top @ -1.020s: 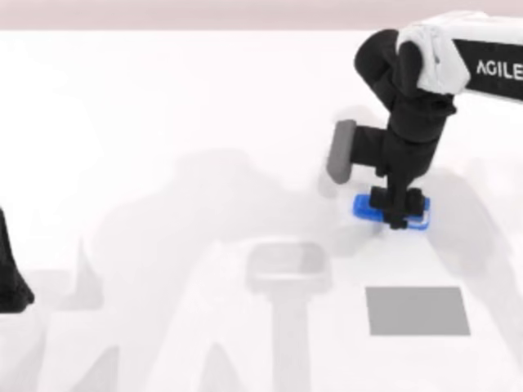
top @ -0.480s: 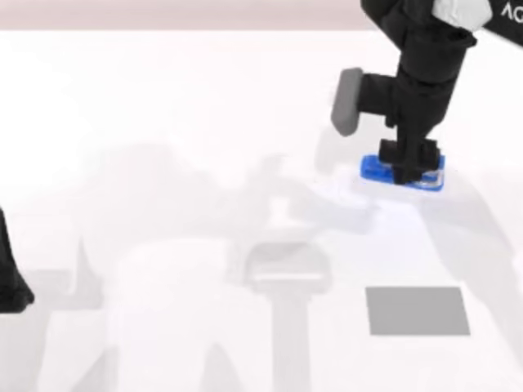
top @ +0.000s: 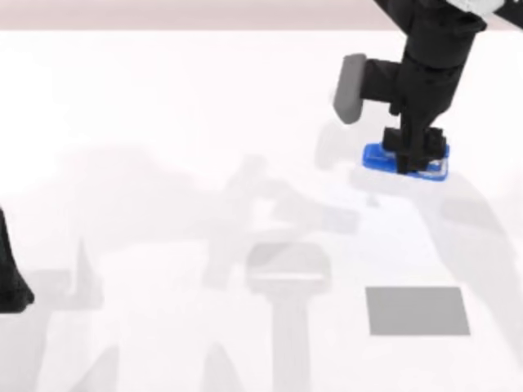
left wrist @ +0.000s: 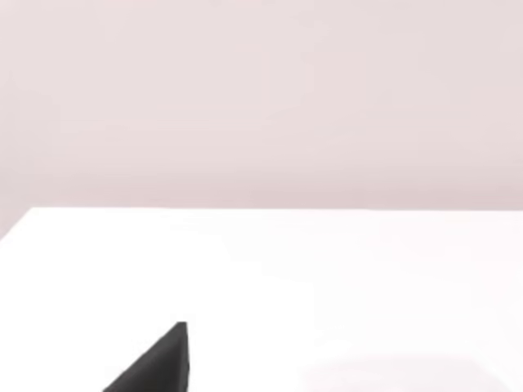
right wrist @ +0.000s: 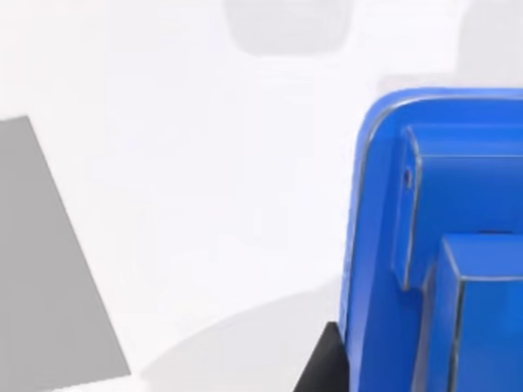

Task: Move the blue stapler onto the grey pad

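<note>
Blue stapler [top: 406, 158]: small bright blue one with a silvery strip on its edge, lying roughly crosswise at the table's right side, toward the back. It's sitting clamped in the right gripper [top: 415, 157].
Close-up: its glossy blue body [right wrist: 433, 245] is filling the right part of the right wrist view.
Grey pad [top: 417, 310]: flat plain grey rectangle, lying bare near the front right, well apart from the stapler.
</note>
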Robot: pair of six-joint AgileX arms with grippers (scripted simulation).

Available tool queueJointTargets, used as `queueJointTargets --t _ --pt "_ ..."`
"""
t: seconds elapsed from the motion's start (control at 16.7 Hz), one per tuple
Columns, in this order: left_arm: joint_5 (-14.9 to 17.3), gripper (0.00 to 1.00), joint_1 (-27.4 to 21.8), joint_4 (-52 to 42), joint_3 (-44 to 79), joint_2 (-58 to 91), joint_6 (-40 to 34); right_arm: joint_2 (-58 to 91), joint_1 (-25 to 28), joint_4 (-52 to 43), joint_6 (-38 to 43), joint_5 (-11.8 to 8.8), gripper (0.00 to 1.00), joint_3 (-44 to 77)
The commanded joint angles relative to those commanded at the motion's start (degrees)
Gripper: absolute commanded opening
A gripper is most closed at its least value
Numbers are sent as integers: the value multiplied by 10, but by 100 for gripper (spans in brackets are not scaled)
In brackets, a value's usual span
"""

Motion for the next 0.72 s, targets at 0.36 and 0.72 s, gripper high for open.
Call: queueJointTargets --t 0.36,0.72 --pt "0 100 0 0 0 0 0 -123 32 51 -18 1 0 -167" --pt "0 100 0 0 0 0 0 -266 80 109 -51 2 0 -378"
